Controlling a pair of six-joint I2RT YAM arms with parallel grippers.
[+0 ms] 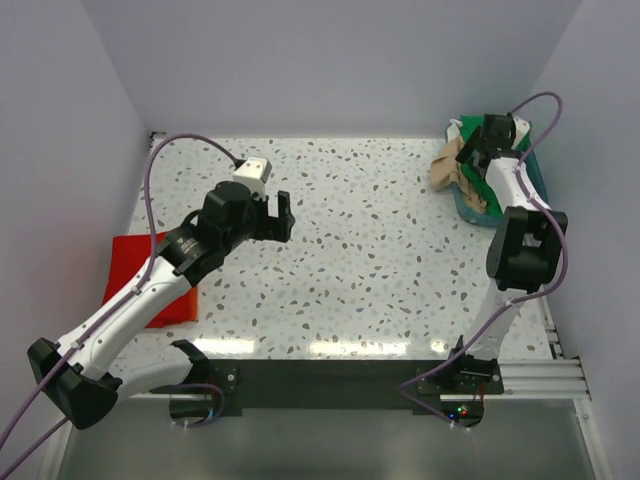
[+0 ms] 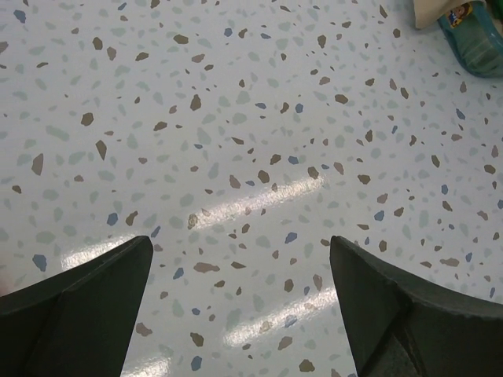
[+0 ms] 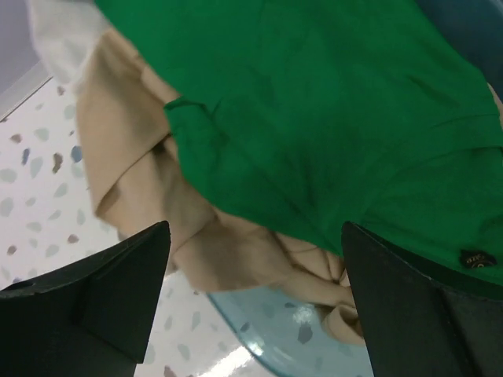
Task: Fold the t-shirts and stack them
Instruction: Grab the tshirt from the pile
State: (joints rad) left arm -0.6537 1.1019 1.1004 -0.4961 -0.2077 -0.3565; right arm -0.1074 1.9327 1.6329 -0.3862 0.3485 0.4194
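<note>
A folded red t-shirt (image 1: 135, 268) lies flat at the table's left edge, partly under my left arm. My left gripper (image 1: 281, 217) is open and empty over bare table near the middle; its wrist view shows only speckled tabletop between the fingers (image 2: 78, 302). A bright green t-shirt (image 1: 472, 132) and a beige t-shirt (image 1: 452, 168) lie heaped in the teal basket (image 1: 470, 208) at the far right. My right gripper (image 1: 487, 140) is open just above that heap. Its wrist view shows the green shirt (image 3: 330, 110) on top of the beige one (image 3: 141, 173), which hangs over the basket rim (image 3: 259, 326).
White walls close in the table at the left, back and right. The basket corner (image 2: 475, 43) shows in the left wrist view at the top right. A dark strip with the arm bases (image 1: 330, 380) runs along the near edge.
</note>
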